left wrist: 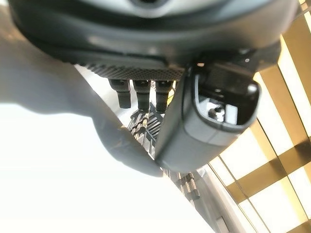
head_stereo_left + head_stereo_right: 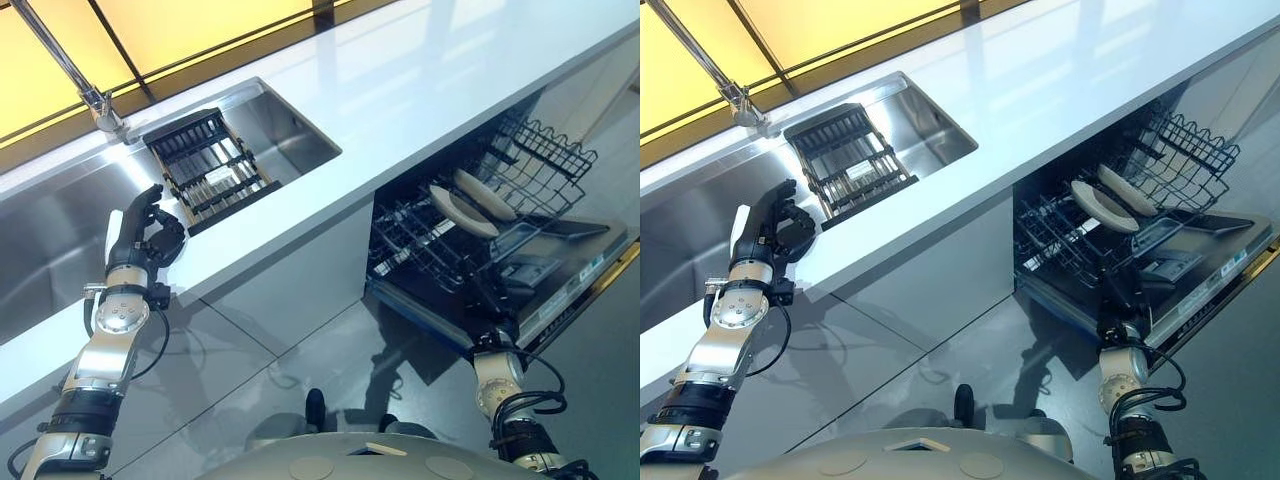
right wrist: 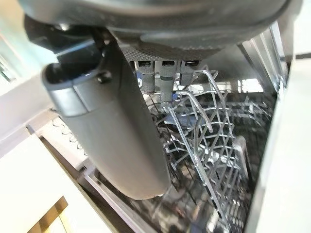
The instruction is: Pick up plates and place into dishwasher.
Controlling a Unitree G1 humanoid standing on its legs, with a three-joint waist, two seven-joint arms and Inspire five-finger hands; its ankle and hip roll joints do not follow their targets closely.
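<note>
Two pale oval plates [image 2: 465, 212] already stand in the black wire dishwasher rack [image 2: 500, 215]. The left hand [image 2: 148, 232], curled and empty, hovers at the white tabletop [image 2: 400, 110] edge near the black sink rack [image 2: 205, 167]; the right hand [image 3: 121, 145], by the rack, is open and empty. Next likely calls for pushing the dishwasher rack in.

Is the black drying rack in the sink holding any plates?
No: the drying rack stands bare in the sink; two plates sit in the dishwasher rack.

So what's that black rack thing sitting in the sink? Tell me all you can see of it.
The black rack is a flat rectangular dish drainer of dark bars and slats, probably plastic or coated metal. It lies across the steel sink, near the faucet, and holds no plates. The left hand hovers at the counter edge beside it, not touching.
</note>
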